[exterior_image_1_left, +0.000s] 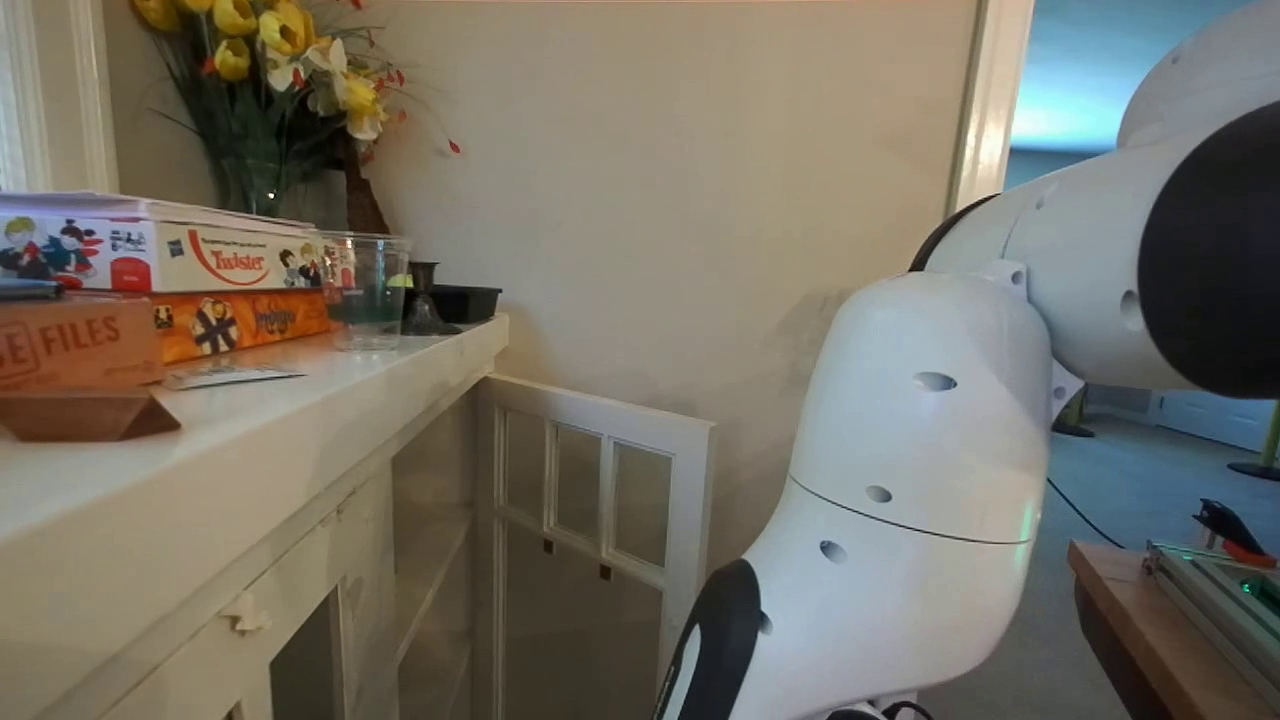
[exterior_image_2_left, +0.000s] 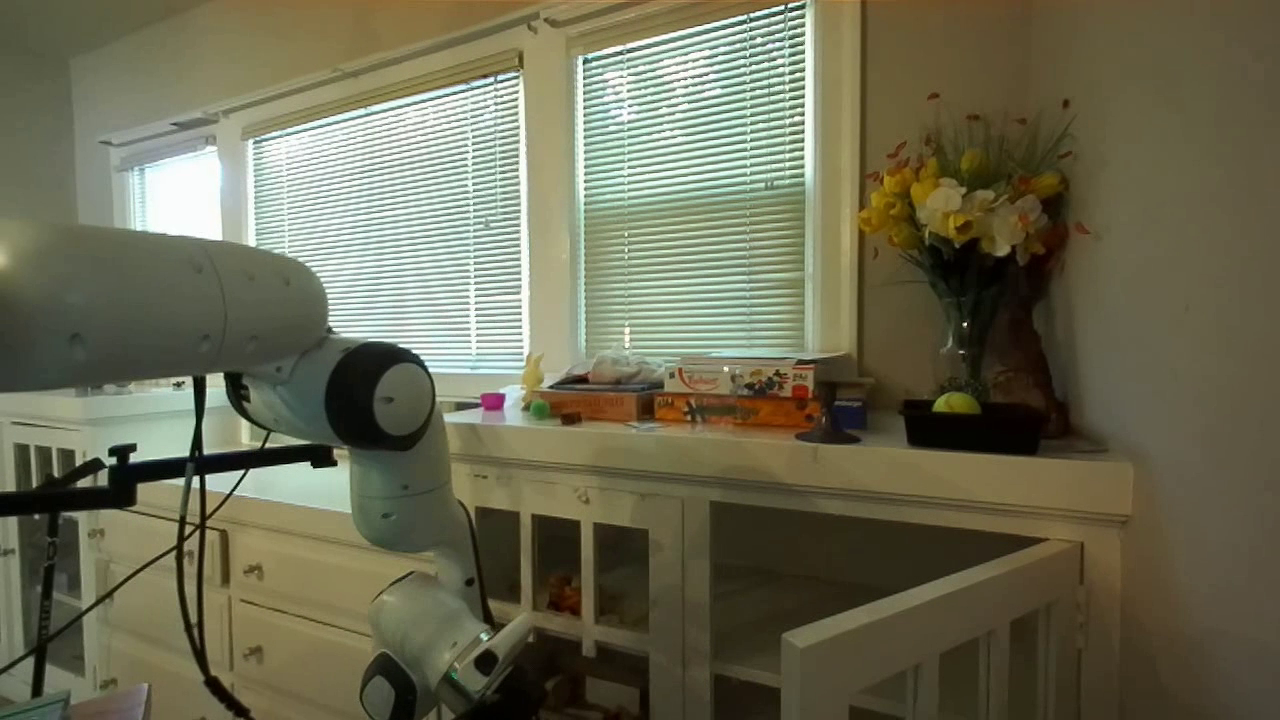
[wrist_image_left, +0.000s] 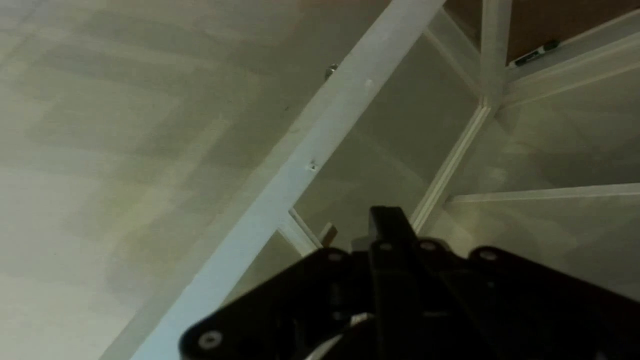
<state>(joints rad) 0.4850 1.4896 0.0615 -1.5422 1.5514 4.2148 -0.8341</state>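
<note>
Jaws pressed together, and there's the swung-open paned cabinet door, ahead of their tips in the wrist view!

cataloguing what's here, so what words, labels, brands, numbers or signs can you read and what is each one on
"Twister": white box
"E FILES", its start cut off by the picture's edge: carton
Too blurred to read: lettering on the orange box
Too small to read: any print on the blue box, black stand and marker
</note>
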